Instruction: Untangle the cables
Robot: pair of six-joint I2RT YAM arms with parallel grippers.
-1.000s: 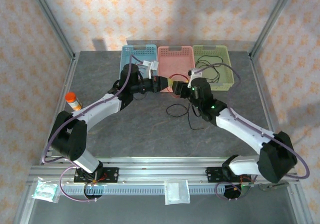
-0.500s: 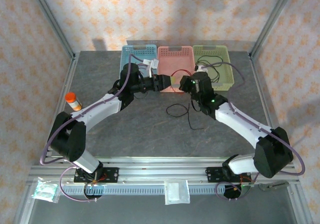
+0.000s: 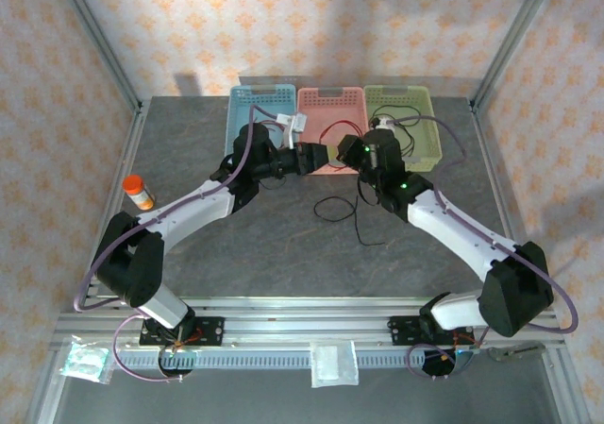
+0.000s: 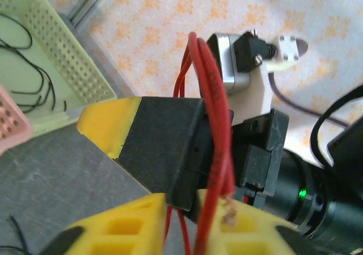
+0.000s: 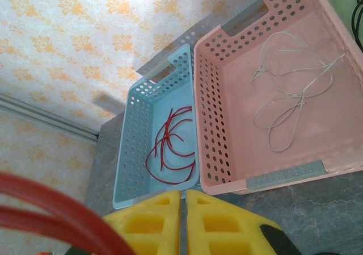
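Observation:
A red cable [image 3: 328, 141] hangs between my two grippers, just in front of the pink basket [image 3: 332, 98]. My left gripper [image 3: 319, 156] is slightly open around the red cable [image 4: 212, 96], which loops up over the black and yellow finger [image 4: 153, 136] of the right gripper. The left gripper's yellow pads [image 4: 113, 229] sit at the bottom of its wrist view. My right gripper [image 5: 183, 209] is shut, and I see nothing in its thin slit. The red cable [image 5: 45, 207] curves past its lower left. A black cable [image 3: 344, 207] lies loose on the table below both grippers.
Three baskets stand at the back. The blue basket [image 5: 130, 141] holds another red cable [image 5: 170, 147], the pink basket [image 5: 340, 124] a pale whitish cable [image 5: 295, 96], the green basket [image 3: 429, 150] black cables [image 3: 401, 131]. An orange bottle [image 3: 140, 192] stands at the left.
The right gripper has moved back and up toward the baskets. The left gripper followed a little to the right. The red cable now rises higher between them.

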